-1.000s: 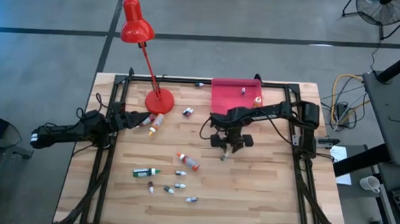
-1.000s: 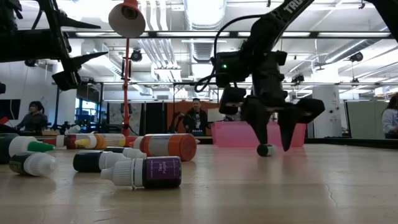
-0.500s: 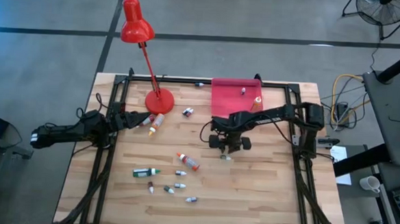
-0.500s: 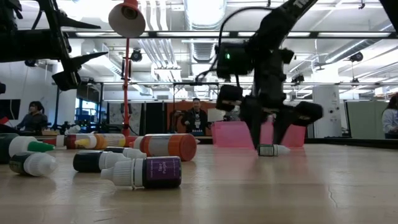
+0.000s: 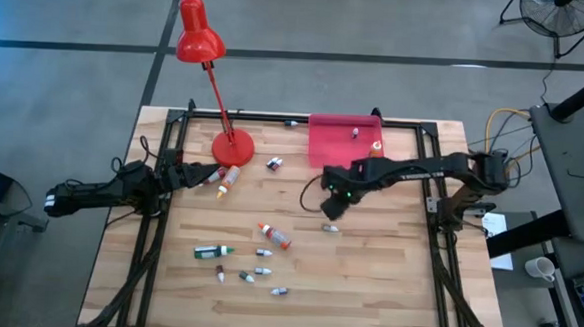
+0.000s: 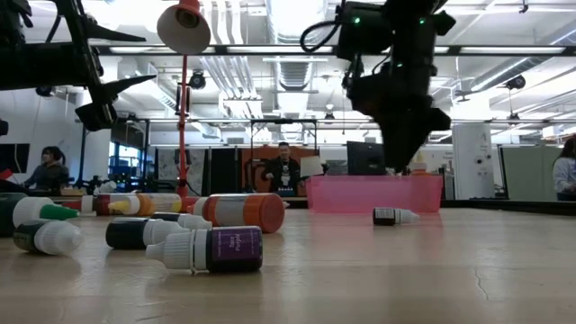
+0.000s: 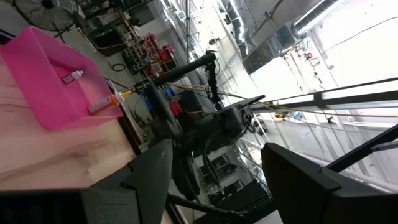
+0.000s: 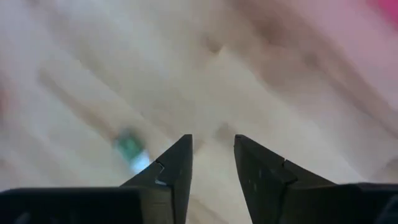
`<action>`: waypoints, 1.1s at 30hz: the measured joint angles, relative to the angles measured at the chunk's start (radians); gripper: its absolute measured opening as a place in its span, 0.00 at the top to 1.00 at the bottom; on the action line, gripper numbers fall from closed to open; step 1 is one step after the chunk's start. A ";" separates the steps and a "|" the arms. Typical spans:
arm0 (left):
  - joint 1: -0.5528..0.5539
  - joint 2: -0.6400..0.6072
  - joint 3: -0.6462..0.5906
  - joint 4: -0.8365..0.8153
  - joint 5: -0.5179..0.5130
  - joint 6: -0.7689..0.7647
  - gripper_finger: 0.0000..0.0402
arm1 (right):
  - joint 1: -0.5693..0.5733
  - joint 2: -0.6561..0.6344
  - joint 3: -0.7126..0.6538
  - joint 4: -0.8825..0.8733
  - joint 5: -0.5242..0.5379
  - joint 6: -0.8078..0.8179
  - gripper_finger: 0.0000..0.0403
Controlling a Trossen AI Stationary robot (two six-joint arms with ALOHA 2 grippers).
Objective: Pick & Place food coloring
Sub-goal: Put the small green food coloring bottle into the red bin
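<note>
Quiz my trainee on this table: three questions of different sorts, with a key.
1. True or false: the right gripper has a bottle between its fingers.
2. How many food coloring bottles lie in the pink tray? A) one B) two C) five
3. Fill in: the ___ arm's gripper waits open near the base of the red lamp.

Key
1. False. It hangs empty above the table, and the small bottle lies on the wood below it.
2. B. A small pale one and an orange one.
3. Left: the left gripper.
</note>
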 joint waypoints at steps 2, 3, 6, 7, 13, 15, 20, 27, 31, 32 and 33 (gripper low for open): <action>0.000 0.000 0.000 0.000 0.000 0.000 0.45 | 0.009 0.000 -0.006 0.002 -0.097 -0.076 0.72; 0.000 0.000 0.000 0.000 0.000 0.000 0.45 | 0.013 0.000 -0.007 0.003 -0.139 -0.098 0.72; 0.000 0.000 0.000 -0.002 0.000 0.000 0.45 | 0.041 -0.014 -0.008 0.052 -0.136 -0.127 0.72; 0.000 0.000 0.000 -0.002 0.000 0.000 0.45 | 0.061 -0.024 -0.009 0.082 -0.106 -0.137 0.72; 0.000 0.000 0.000 -0.005 0.000 0.000 0.45 | 0.206 -0.049 -0.065 0.082 -0.009 -0.421 0.72; 0.000 0.000 0.000 -0.004 0.000 0.000 0.45 | 0.234 -0.047 -0.105 0.069 -0.044 -0.509 0.72; 0.000 0.000 0.000 -0.004 0.000 0.000 0.45 | 0.264 -0.065 -0.203 0.223 0.060 -0.382 0.72; 0.000 0.000 0.000 -0.006 0.000 0.000 0.45 | 0.281 -0.075 -0.340 0.507 0.143 -0.371 0.72; 0.000 0.002 0.000 -0.011 0.000 0.000 0.45 | 0.279 -0.076 -0.388 0.512 0.149 -0.375 0.72; 0.000 0.002 0.000 -0.012 0.000 0.000 0.45 | 0.280 -0.076 -0.398 0.528 0.148 -0.384 0.72; 0.000 0.002 0.000 -0.012 0.000 0.000 0.45 | 0.281 -0.076 -0.408 0.552 0.147 -0.394 0.72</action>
